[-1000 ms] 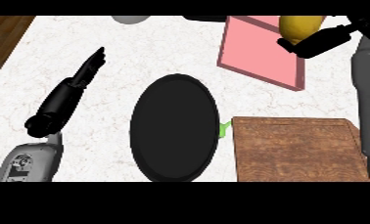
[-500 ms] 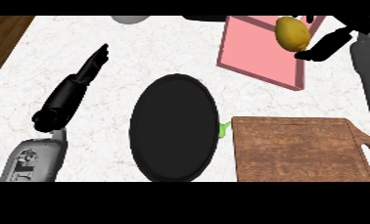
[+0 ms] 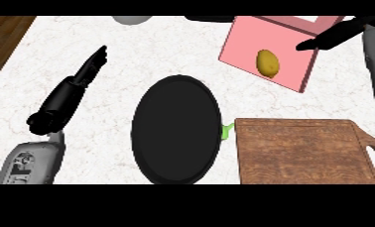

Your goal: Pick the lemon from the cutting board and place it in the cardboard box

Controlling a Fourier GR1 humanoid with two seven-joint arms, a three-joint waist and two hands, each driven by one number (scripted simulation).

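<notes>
Resting at the left, the left hand [image 3: 86, 71] keeps straight fingers over the counter [image 3: 147, 52]. Next come the frying pan [image 3: 176, 129], then the bare board [image 3: 300, 149]. The lemon [image 3: 267, 62] lies inside the box [image 3: 245, 47]. The right hand [image 3: 333, 35] hovers, fingers straight, holding nothing; a careless withdrawal could knock the box's wall.

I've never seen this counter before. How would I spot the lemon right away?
Look to the far right part of the white counter, where a pink box stands beyond the brown wooden cutting board. The lemon lies inside that box, with the right hand just beside it. It is the only small yellow oval here, unlike the large black frying pan nearby.
</notes>
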